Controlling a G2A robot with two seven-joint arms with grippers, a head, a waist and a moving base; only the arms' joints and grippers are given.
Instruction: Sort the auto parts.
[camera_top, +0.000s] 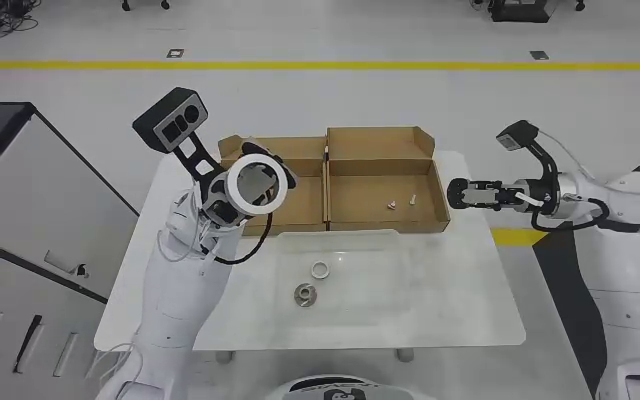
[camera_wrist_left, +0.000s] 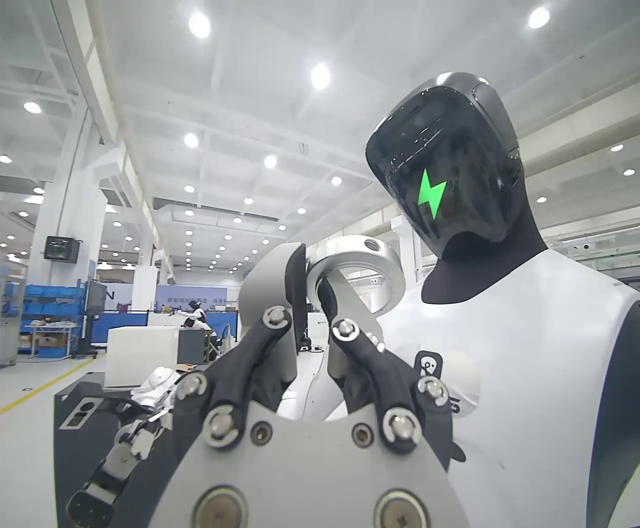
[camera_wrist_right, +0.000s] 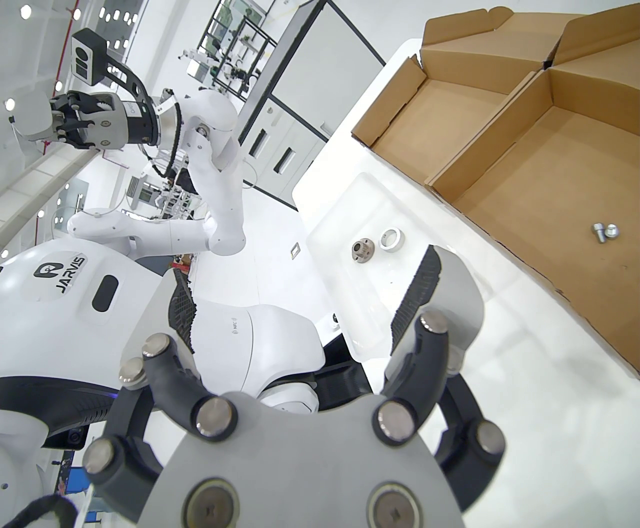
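The left gripper (camera_wrist_left: 311, 290) clamps a large silver metal ring (camera_wrist_left: 385, 270) aloft; the right gripper (camera_wrist_right: 305, 280) gapes wide, holding nothing.

2 boxes (camera_top: 380, 133) brown; large ring (camera_wrist_left: 387, 280) silver; small ring (camera_wrist_right: 382, 240) white; flanged part (camera_wrist_right: 362, 250) grey; 2 bolts (camera_wrist_right: 611, 231) silver.

The cardboard box (camera_top: 438, 190) is open from above.

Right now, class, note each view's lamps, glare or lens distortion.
Left wrist view: ceiling lamps shine into the lens; the metal ring gleams. Right wrist view: edges of the cardboard box bow. Top view: even light on the table.
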